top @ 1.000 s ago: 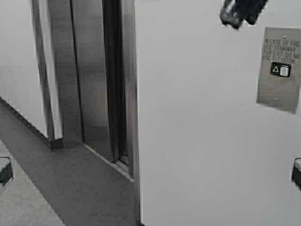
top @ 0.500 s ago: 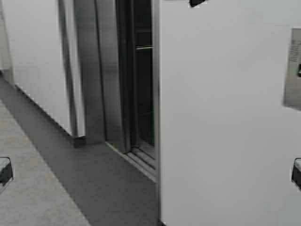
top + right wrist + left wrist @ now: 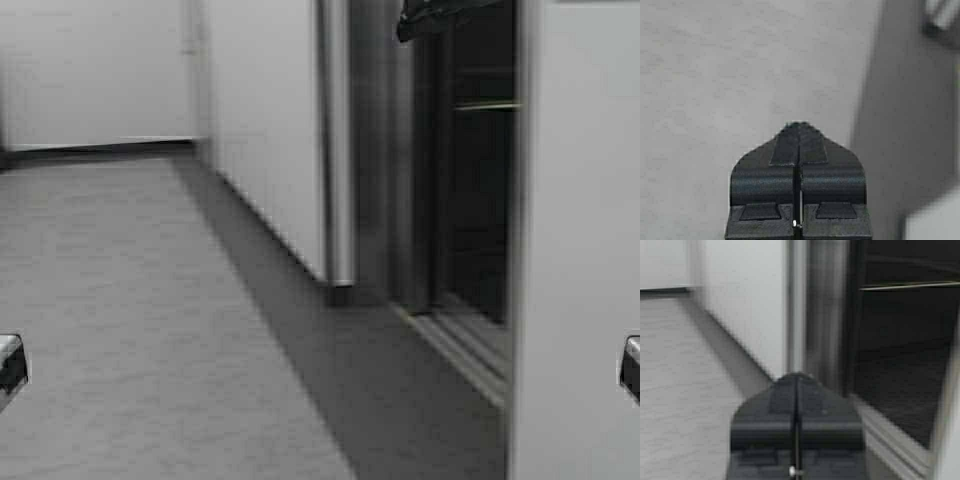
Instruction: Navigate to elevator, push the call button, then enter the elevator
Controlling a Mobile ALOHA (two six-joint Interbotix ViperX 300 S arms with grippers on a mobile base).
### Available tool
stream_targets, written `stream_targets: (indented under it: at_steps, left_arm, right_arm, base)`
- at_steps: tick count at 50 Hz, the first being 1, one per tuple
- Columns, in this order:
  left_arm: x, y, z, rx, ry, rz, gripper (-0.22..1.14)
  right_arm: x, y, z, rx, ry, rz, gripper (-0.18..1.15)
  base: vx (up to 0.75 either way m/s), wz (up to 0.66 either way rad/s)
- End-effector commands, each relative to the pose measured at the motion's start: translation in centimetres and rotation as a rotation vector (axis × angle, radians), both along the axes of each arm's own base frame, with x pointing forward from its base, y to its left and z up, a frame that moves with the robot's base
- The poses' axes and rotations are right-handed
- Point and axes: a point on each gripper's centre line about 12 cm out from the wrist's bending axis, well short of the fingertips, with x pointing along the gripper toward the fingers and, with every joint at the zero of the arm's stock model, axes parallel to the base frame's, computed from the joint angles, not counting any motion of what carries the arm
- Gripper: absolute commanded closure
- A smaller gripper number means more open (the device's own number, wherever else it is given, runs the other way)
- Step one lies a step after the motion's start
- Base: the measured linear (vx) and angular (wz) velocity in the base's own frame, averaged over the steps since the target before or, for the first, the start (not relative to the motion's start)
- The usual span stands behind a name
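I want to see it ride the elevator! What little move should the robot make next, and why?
Probably turn a bit to its right and roll toward the elevator. The doorway looks open and dark inside, but it sits off to the right of the high view, not straight ahead. Both the left gripper and right gripper are shut.

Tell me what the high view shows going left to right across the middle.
Grey floor → white wall → steel frame of the elevator → dark open doorway → white wall edge.
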Motion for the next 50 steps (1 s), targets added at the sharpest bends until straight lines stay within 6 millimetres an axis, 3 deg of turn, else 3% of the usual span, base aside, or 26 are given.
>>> stream_targets:
  at_steps: [1,17,36,50]
  left_arm:
    - [0.4,0.0,0.2,-0.001,0.003,0.001,0.89]
    - [0.8,-0.1,-0.2,0.008,0.027,-0.001,0.89]
    - [1.0,-0.1,-0.6,0.01,0.045,0.001,0.89]
    - [2.1,-0.3,-0.9,0.017,0.08,-0.001,0.89]
  right_arm:
    - [0.5,0.3,1.0,0.017,-0.025,0.004,0.91]
    - [1.3,-0.4,0.7,0.009,-0.018,-0.025,0.91]
    - [2.6,-4.2,-0.5,0.001,0.006,-0.136,0.91]
    - [2.8,-4.3,-0.8,-0.004,0.011,-0.139,0.91]
  base:
    - [0.01,0.68]
    - [0.04,0.53]
    - [0.12,0.33]
    - [0.23,0.18]
